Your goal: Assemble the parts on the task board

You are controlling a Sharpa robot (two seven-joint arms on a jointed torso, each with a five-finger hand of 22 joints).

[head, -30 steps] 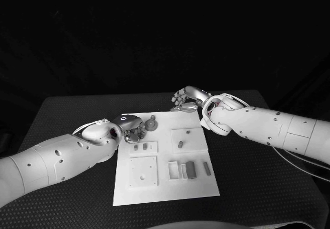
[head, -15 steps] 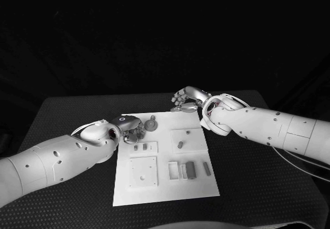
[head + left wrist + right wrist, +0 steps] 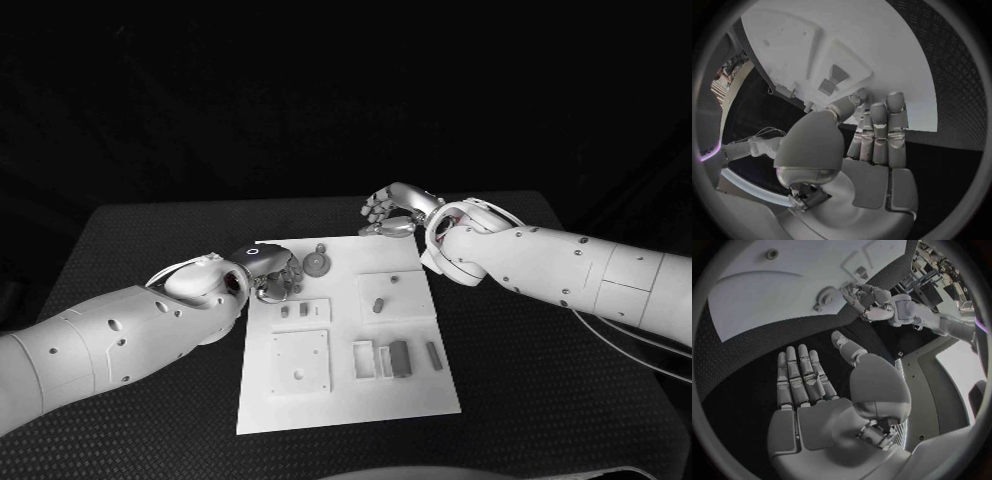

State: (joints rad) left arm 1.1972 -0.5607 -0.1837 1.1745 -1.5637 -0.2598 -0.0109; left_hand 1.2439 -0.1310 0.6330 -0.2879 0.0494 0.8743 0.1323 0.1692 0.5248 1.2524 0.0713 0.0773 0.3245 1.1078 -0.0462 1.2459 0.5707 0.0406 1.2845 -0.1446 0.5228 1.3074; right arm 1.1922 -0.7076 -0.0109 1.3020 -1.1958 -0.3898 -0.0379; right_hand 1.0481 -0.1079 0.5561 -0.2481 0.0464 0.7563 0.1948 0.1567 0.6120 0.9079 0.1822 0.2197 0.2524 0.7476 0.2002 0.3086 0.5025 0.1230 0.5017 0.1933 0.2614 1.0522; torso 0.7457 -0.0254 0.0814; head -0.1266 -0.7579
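Note:
The white task board (image 3: 346, 385) lies in the middle of the table. My left hand (image 3: 271, 274) hovers at its far left edge, fingers curled towards the thumb, holding nothing; its palm (image 3: 873, 165) faces the board (image 3: 848, 40). A round grey part (image 3: 317, 264) with a small knob lies just right of that hand. My right hand (image 3: 389, 212) hangs over the table past the board's far edge, flat and empty (image 3: 807, 390). The right wrist view shows the round part (image 3: 825, 296) and my left hand (image 3: 864, 297) beside it.
A raised square with a short peg (image 3: 378, 303) sits on the board's right half. Two small pieces (image 3: 294, 309) lie on a pad below my left hand, seen close up in the left wrist view (image 3: 832, 80). Grey bars (image 3: 400, 354) lie at the board's near right.
My left hand has drawn back a little to the left, away from the round part. My right hand has barely moved.

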